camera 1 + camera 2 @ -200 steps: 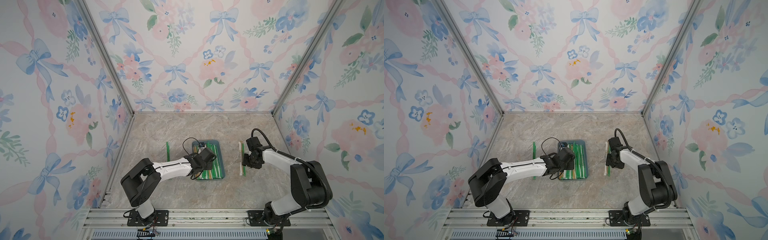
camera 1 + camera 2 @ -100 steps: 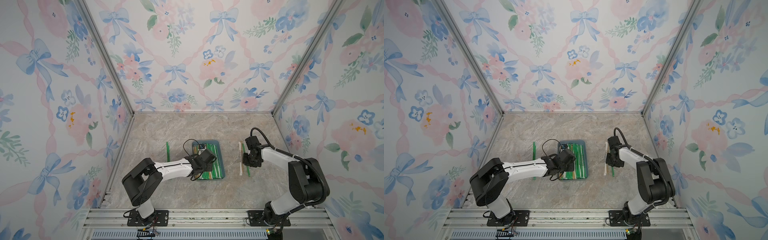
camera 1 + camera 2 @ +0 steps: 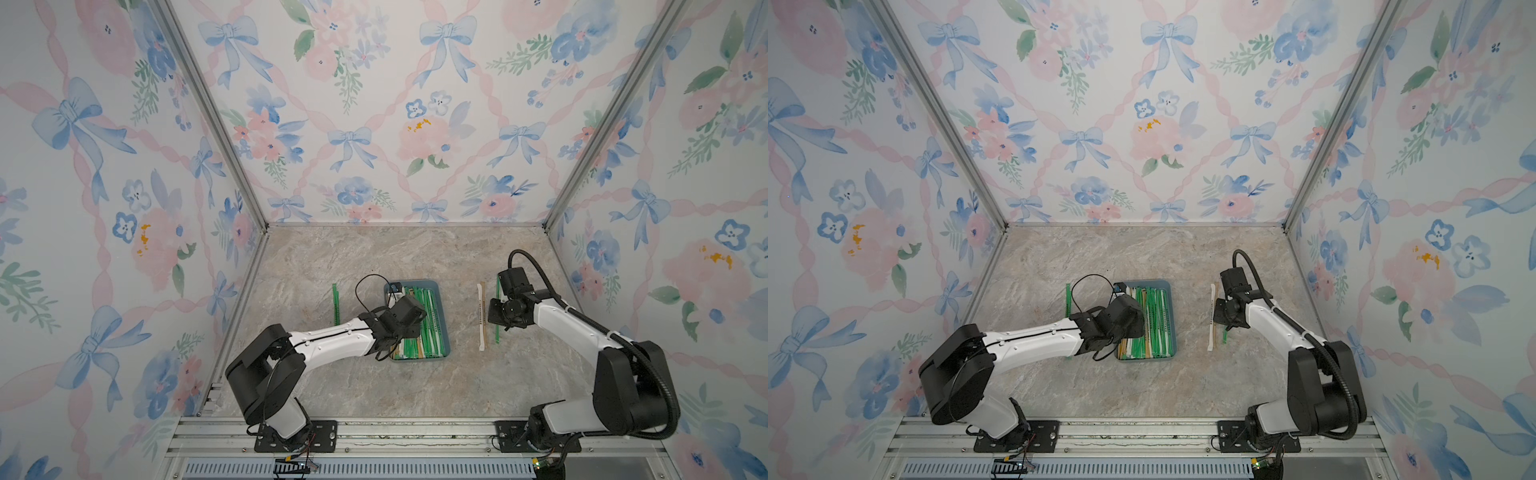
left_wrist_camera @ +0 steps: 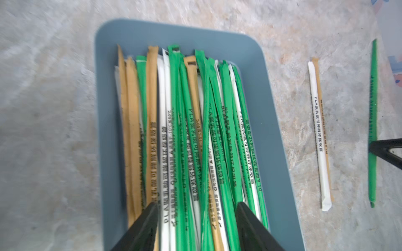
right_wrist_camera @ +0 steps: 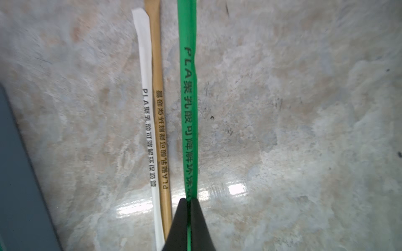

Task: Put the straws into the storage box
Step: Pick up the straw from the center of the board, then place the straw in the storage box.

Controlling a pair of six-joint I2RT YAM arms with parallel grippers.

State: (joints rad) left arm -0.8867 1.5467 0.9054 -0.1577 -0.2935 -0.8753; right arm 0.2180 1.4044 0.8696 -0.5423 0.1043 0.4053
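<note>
Green paper-wrapped thin straw [image 5: 188, 108] was clamped in the closed right fingers [image 5: 199, 226] a little above the marbled bench [image 5: 304, 130], well apart from the shallow blue-grey plastic storage box [image 4: 280, 156], over which the empty left fingers [image 4: 141, 228] stood partly open, so it could twist loose or collide with them there.

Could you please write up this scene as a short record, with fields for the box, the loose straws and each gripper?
box: blue-grey, mid-table, holding many green, white and tan straws
left gripper: open, over the box, holding nothing
right gripper: shut on a green straw, right of the box
beside it: white straw and tan straw, side by side on the table
left of box: other green straw, on the table
held straw lifted: yes, a little
</note>
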